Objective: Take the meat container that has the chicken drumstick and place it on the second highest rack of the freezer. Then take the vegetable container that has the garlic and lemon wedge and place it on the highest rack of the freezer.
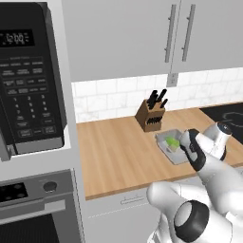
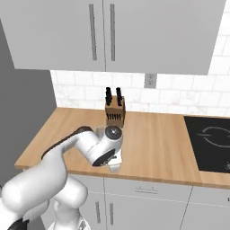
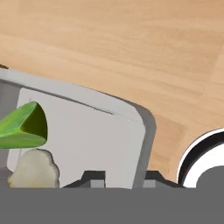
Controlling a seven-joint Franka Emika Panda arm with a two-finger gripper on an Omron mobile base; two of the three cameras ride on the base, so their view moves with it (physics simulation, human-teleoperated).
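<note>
Fingers (image 3: 94, 176) narrow, straddling vegetable container (image 3: 87, 131) rim | lemon wedge (image 3: 24, 124) inside

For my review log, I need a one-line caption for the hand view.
Claw straddling the rim of a shallow grey tray holding a green lemon wedge and pale garlic lump, on a wooden counter.

The vegetable container (image 1: 167, 138) is a shallow light-grey tray with rounded corners and a raised rim, sitting flat on the wooden surface (image 1: 118, 152) just in front of the knife block, towards five o'clock from it. Inside it lies the lemon wedge (image 3: 24, 125), yellow-green and glossy, its broad cut face turned inward. Right beside the wedge, at about six o'clock from it in the hand view, rests the garlic (image 3: 35, 170), a small lumpy off-white piece on the tray floor.
</note>
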